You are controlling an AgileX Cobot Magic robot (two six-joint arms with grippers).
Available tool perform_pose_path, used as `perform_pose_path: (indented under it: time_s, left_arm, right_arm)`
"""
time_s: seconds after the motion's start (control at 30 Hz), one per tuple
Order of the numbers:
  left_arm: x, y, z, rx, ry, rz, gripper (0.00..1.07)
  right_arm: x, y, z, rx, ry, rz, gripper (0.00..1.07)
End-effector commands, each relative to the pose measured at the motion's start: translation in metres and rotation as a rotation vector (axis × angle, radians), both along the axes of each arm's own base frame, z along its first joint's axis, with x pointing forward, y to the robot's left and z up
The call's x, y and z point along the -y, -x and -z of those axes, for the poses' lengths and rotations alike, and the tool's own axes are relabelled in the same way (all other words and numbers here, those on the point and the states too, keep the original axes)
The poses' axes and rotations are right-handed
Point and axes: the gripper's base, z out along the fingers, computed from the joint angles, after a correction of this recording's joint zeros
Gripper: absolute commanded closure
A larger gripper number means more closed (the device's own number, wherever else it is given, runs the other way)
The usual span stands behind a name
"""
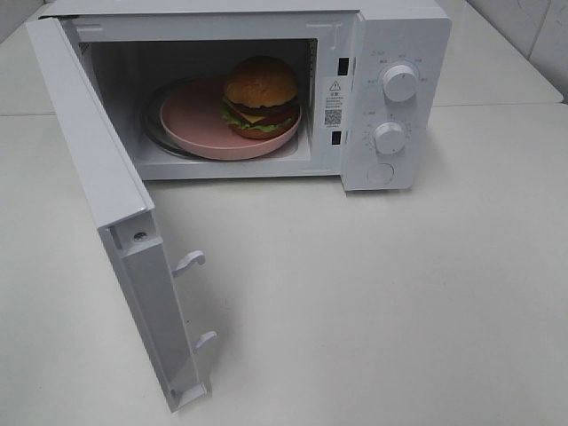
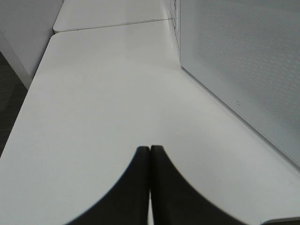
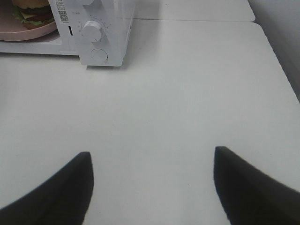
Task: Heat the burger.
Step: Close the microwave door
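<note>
The counter (image 1: 373, 293) carried a white microwave (image 1: 435, 35), its door (image 1: 98, 177) swung wide across my left side. Inside, a pink plate (image 1: 191, 124) held the burger (image 1: 260, 96). I judged it light, soft and glossy, safest gripped low at its sides. My left fingers (image 2: 136, 187) were pressed together; my right fingers (image 3: 61, 187) stood wide, empty.
</note>
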Motion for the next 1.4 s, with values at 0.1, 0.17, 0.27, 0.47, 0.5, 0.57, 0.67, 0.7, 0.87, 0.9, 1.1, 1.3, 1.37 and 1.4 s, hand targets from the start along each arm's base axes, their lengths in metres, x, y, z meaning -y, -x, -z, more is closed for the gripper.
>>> perform_pose_path:
  time_s: [0.1,0.17,0.27,0.47,0.5,0.57,0.67,0.7,0.87,0.9,1.1,1.3,1.37,1.4]
  left_arm:
    - [0.004,0.002,-0.001,0.036,0.033,0.026,1.06]
    - [0.004,0.003,-0.005,0.057,0.031,0.026,1.06]
    - [0.004,0.004,-0.012,0.109,0.031,0.025,1.06]
    - [0.003,-0.005,-0.030,0.350,0.049,0.020,1.06]
    - [0.003,-0.005,-0.030,0.350,0.049,0.020,1.06]
    - [0.003,-0.012,-0.027,0.365,0.065,0.021,1.06]
    - [0.003,-0.029,-0.019,0.280,0.061,0.027,1.06]
    - [0.003,-0.039,-0.016,0.215,0.035,0.039,1.06]
    - [0.004,-0.054,-0.014,0.151,0.009,0.072,1.06]
    - [0.006,-0.064,-0.014,0.129,0.001,0.096,1.06]
    - [0.009,-0.098,-0.010,0.054,0.036,0.139,1.06]
    - [0.009,-0.124,0.003,-0.046,0.020,0.167,1.06]
    - [0.009,-0.133,0.008,-0.082,0.022,0.165,1.06]
    - [0.008,-0.142,0.013,-0.110,0.031,0.153,1.06]
  right_arm:
    - [0.000,0.003,-0.001,0.036,0.005,-0.007,0.38]
    - [0.000,0.003,-0.001,0.036,0.005,-0.007,0.38]
    - [0.000,0.003,-0.001,0.036,0.005,-0.007,0.38]
    - [0.000,0.003,-0.001,0.036,0.005,-0.007,0.39]
    - [0.000,0.003,-0.001,0.036,0.005,-0.007,0.39]
    - [0.000,0.003,-0.001,0.036,0.005,-0.007,0.39]
    - [0.000,0.004,-0.001,0.036,0.003,-0.007,0.39]
    - [0.000,0.004,-0.001,0.036,0.003,-0.007,0.39]
    - [0.000,0.004,-0.001,0.036,0.003,-0.007,0.39]
    - [0.000,0.004,-0.001,0.036,0.003,-0.007,0.39]
    - [0.000,0.004,-0.001,0.036,0.002,-0.007,0.39]
    - [0.000,0.004,-0.001,0.036,0.002,-0.007,0.39]
    - [0.000,0.004,-0.001,0.036,0.002,-0.007,0.39]
    - [0.000,0.004,-0.001,0.036,0.002,-0.007,0.39]
